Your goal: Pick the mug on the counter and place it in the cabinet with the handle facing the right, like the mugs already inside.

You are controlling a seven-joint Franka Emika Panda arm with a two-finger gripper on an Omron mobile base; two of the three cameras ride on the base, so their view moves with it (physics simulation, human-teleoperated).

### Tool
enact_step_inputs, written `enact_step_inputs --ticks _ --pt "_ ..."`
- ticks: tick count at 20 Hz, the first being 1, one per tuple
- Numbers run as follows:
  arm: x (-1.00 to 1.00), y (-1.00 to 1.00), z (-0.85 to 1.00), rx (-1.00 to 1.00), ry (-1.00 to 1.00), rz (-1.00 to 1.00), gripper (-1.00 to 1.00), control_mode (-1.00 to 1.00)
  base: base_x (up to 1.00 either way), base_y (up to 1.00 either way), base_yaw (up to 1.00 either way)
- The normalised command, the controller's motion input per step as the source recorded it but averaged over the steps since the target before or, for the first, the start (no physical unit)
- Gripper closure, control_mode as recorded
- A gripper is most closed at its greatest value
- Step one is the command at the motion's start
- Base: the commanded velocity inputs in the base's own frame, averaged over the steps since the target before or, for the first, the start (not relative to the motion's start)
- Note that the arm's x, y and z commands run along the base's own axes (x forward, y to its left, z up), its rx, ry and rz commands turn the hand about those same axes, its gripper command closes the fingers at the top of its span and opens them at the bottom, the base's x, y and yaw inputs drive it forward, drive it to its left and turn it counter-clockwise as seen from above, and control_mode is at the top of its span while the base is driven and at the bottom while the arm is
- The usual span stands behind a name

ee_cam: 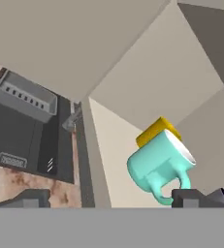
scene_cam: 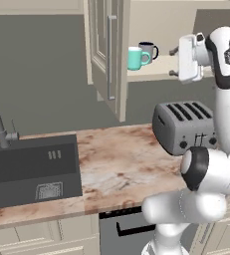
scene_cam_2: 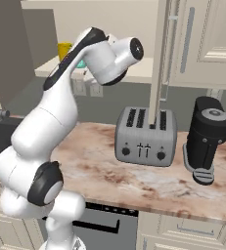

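Teal mug (scene_cam: 136, 58) is up on the cabinet (scene_cam: 108, 55) shelf, handle to the right, with the grey mug (scene_cam: 149, 50) just behind it. The gripper (scene_cam: 174, 62) hangs off to the right, jaws apart, clear of both mugs. Down on the table (scene_cam: 121, 162), a toaster (scene_cam: 183, 127) stands near the arm and the dark sink (scene_cam: 32, 169) lies at left.

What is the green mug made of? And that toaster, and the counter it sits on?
The mug looks like glazed ceramic: smooth teal outside, white inside, though as a rendered picture it could equally be plastic. The toaster looks like brushed metal, grey with a soft sheen and dark slots. The counter looks like polished stone, with reddish-brown and cream marbling.
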Motion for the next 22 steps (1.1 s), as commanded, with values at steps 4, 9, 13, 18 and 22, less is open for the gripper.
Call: enact_step_inputs --ticks 4,9,13,18,22 --pt "-0.85 0.61 0.59 0.00 -0.19 0.09 -1.00 -1.00 0.00 0.00 0.00" --pt "-0.88 0.49 0.58 -0.01 -0.11 0.10 -1.00 -1.00 0.00 0.00 0.00" --pt "-1.00 -0.01 0.03 -0.01 -0.17 0.04 -1.00 -1.00 0.00 0.00 0.00" --pt "-1.00 -0.32 -0.38 0.00 -0.14 0.00 -1.00 -1.00 0.00 0.00 0.00" --pt "-1.00 -0.18 -0.81 0.00 -0.05 0.00 -1.00 -1.00 0.00 0.00 0.00"
